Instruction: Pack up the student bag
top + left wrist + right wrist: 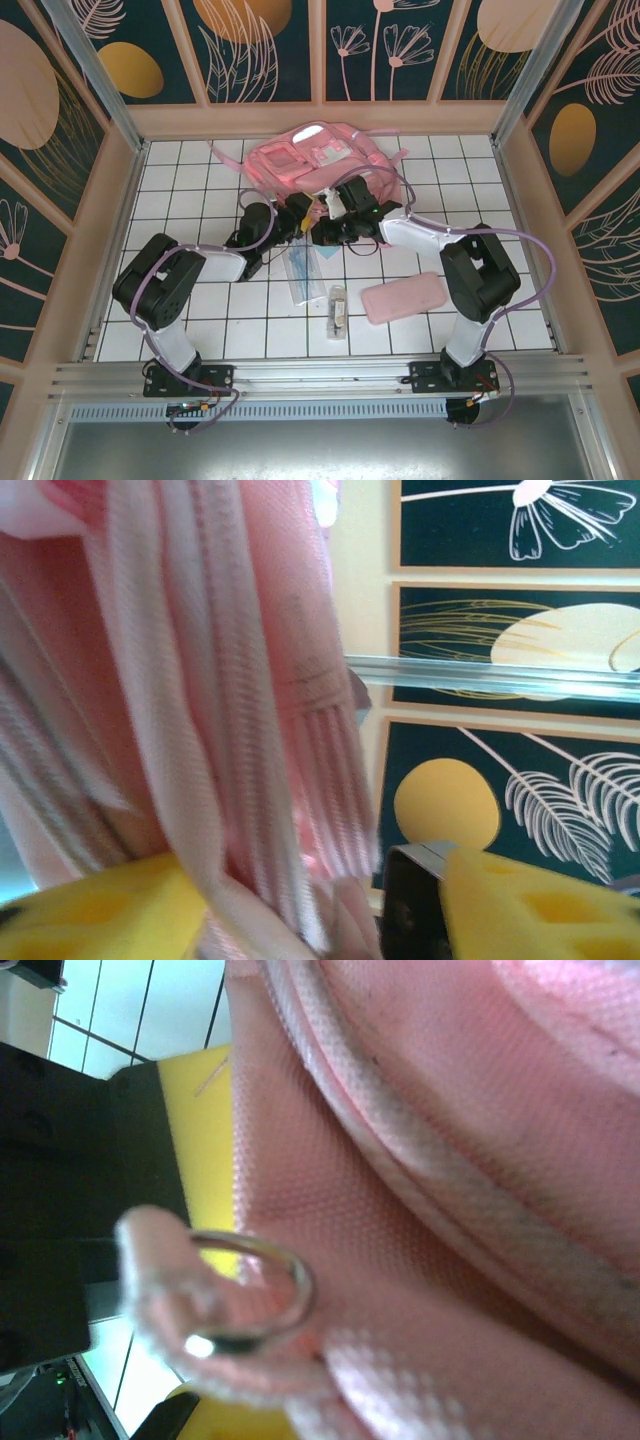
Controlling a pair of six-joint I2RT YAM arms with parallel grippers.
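The student bag [310, 160], a large pink backpack, lies at the back middle of the tiled table. Both grippers meet at its near edge. My left gripper [298, 216] stands open. Pink webbing straps [240, 730] hang between its yellow fingers [90, 910] and rest against the left one, while the right one stands just clear of them. My right gripper [330, 212] is shut on the bag's pink fabric [420, 1160]. A metal ring [255, 1295] on a strap loop sits between its yellow pads [205, 1130].
Near the front of the table lie a clear packet with blue contents [300, 268], a small narrow pack [337, 310] and a flat pink pencil case [403, 297]. Wooden walls with patterned panels [260, 50] enclose the table.
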